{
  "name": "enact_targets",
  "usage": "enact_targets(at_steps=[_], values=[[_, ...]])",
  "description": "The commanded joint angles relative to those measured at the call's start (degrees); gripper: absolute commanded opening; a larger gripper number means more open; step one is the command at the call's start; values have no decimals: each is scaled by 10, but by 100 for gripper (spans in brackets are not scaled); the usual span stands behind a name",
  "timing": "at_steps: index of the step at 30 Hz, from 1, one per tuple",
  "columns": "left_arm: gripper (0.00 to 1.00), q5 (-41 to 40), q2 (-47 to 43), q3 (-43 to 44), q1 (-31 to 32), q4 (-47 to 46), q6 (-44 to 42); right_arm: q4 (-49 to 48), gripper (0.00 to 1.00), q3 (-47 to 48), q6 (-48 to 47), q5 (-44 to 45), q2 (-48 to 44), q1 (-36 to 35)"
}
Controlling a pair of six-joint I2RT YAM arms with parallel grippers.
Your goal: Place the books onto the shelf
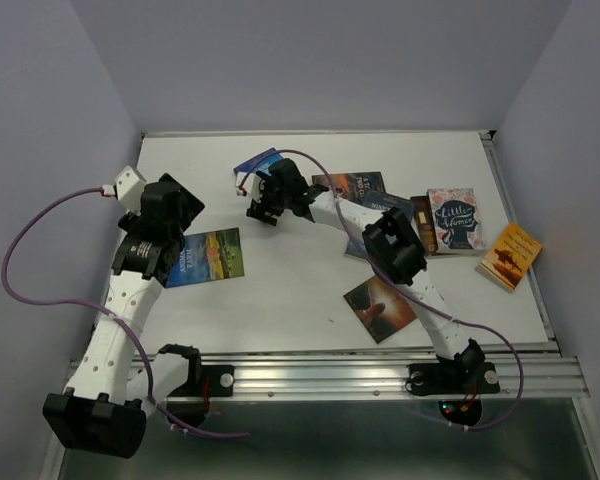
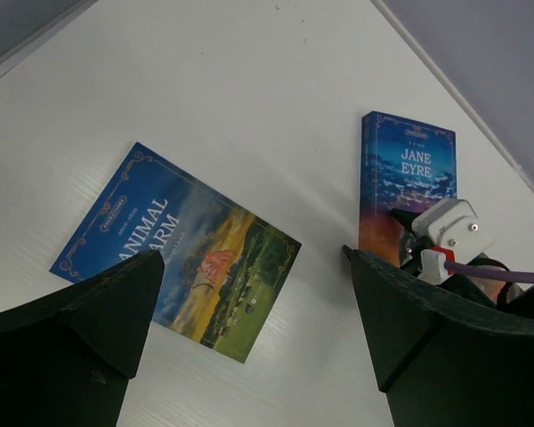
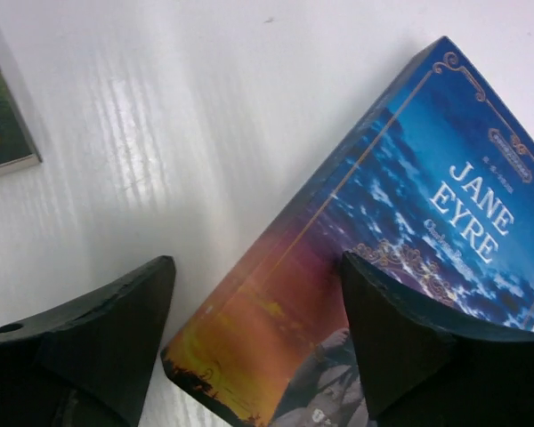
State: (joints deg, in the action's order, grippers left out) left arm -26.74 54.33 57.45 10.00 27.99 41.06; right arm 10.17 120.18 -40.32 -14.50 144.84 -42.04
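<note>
Blue-and-orange paperback, Jane Eyre (image 3: 427, 205), seen beneath my right gripper (image 3: 257, 260). My jaws stand apart and clamp nothing. One long edge of the book passes up through the gap between them. The rest of the cover spreads away under and beyond my right-hand finger. The book's long axis runs on a slant from low left to high right in the wrist view, so it crosses the line between my fingertips obliquely rather than squarely. I judge that the wrist must turn, or the hand shift toward the cover, before a closing would catch the book across its width. Whether the book lies flat on the white table (image 1: 280, 290) or has one edge raised, I cannot tell.

From above, Jane Eyre sits toward the far left of the table, with my right arm stretched across to it. My left gripper (image 2: 254, 253) is spread wide and empty. It hangs near Animal Farm (image 2: 173, 253), so the right hand is the nearer to Jane Eyre. The other books (image 1: 453, 220) lie grouped at the right. No shelf shows in any view.
</note>
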Motion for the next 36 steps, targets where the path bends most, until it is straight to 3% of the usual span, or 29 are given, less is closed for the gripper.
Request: enact_targets(at_steps=[1,4,6,10,13,15,19,25,36], values=[[99,14,18,29,-2,-43,6,58,100,16,43,10,-2,-1],[99,20,48,35,-2,-86,14,37,100,9,141,60,-35,-1],[99,20,83,44,-2,-143,2,-3,100,-48,193,70,-85,-1],[99,61,188,109,-2,-228,-85,-122,100,-202,304,145,-176,-1],[99,111,291,181,-4,-276,-195,-127,100,-247,413,244,-210,-1],[99,191,370,259,-14,-268,-262,-122,100,-271,470,244,-221,-1],[99,297,489,372,-42,-258,-311,-116,100,-266,537,205,-204,-1],[99,372,679,605,-52,-144,-374,-104,100,-241,582,222,-177,-1],[99,454,847,750,-51,-106,-386,-103,100,-243,633,204,-148,17]])
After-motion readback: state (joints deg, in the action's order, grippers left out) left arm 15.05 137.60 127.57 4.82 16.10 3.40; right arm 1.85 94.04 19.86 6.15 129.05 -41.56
